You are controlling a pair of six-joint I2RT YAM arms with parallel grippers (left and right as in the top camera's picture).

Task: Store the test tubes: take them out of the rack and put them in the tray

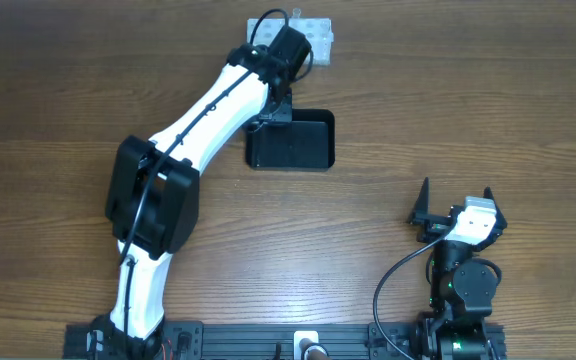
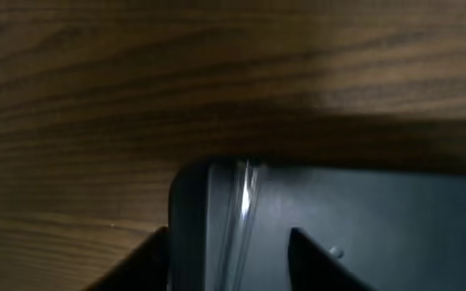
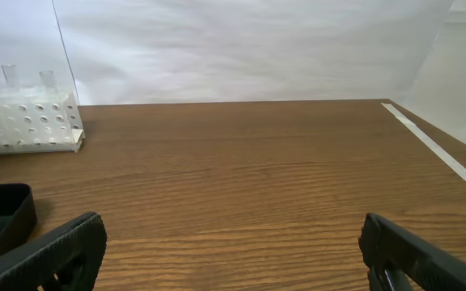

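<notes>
The black tray lies at the table's middle, with the white rack just behind it. My left gripper hangs low over the tray's rear left corner. In the left wrist view a clear test tube lies along the tray's wall. The left gripper is open, its fingers standing clear on either side of the tube. My right gripper is open and empty near its base. From there I see the rack with three tubes upright in it.
Bare wooden table surrounds the tray and rack. A white tape strip runs along the table's right side. A white backdrop closes off the far edge behind the rack. The left arm's white link crosses the table diagonally.
</notes>
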